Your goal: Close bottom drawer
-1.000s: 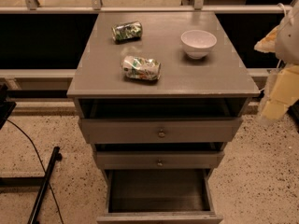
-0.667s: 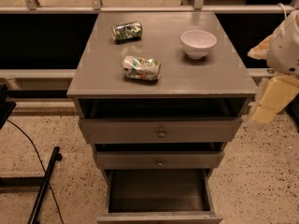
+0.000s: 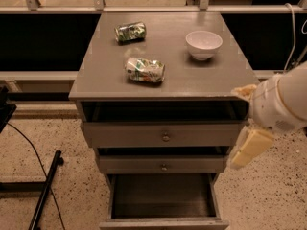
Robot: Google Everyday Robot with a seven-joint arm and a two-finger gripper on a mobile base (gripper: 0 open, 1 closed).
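Observation:
The bottom drawer point(image 3: 163, 198) of the grey cabinet is pulled far out, and its deep box looks empty. Its front edge point(image 3: 163, 223) sits at the lower border of the view and its knob is out of view. Above it, the middle drawer point(image 3: 163, 166) and the top drawer point(image 3: 163, 135) stand slightly out, each with a small round knob. My gripper point(image 3: 248, 148), cream-coloured on a white arm point(image 3: 283, 102), hangs at the cabinet's right front corner. It is level with the top and middle drawers, above and to the right of the open bottom drawer, and touches nothing.
On the cabinet top point(image 3: 168, 83) lie two crushed cans point(image 3: 130, 32) point(image 3: 145, 70) and a white bowl point(image 3: 204, 44). A black stand leg with a cable point(image 3: 45, 190) crosses the speckled floor at the left. A rail and a dark ledge run behind the cabinet.
My arm and gripper have moved left and down, from the far right edge to the cabinet's right front corner. The drawers and the things on top have not moved.

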